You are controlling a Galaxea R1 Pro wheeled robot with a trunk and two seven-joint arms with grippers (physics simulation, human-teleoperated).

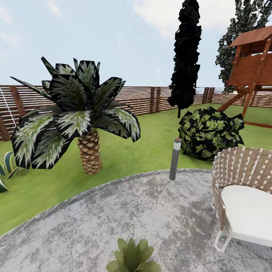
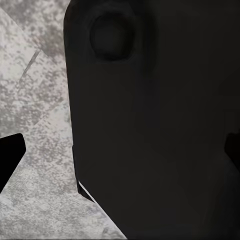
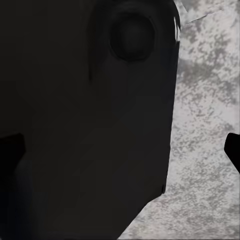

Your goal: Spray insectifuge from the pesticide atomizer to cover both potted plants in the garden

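Note:
A low rosette of pointed green leaves, one potted plant (image 1: 132, 257), pokes up at the bottom edge of the head view on the round grey patio (image 1: 151, 211); its pot is cut off by the frame. The other potted plant is out of view. In the left wrist view my left gripper (image 2: 120, 152) is open, its dark fingertips (image 2: 10, 155) at the picture's two sides, with a dark part of the robot's body and mottled paving behind. My right gripper (image 3: 120, 150) is open in the same way, with nothing between its fingertips (image 3: 233, 150).
A big palm with a scaly trunk (image 1: 90, 151) stands on the lawn at left. A grey bollard lamp (image 1: 175, 158) marks the patio's far edge, with a dark bush (image 1: 209, 132) behind. A woven chair (image 1: 245, 196) is at right. A slat fence (image 1: 151, 99) and a wooden play tower (image 1: 253, 68) lie beyond.

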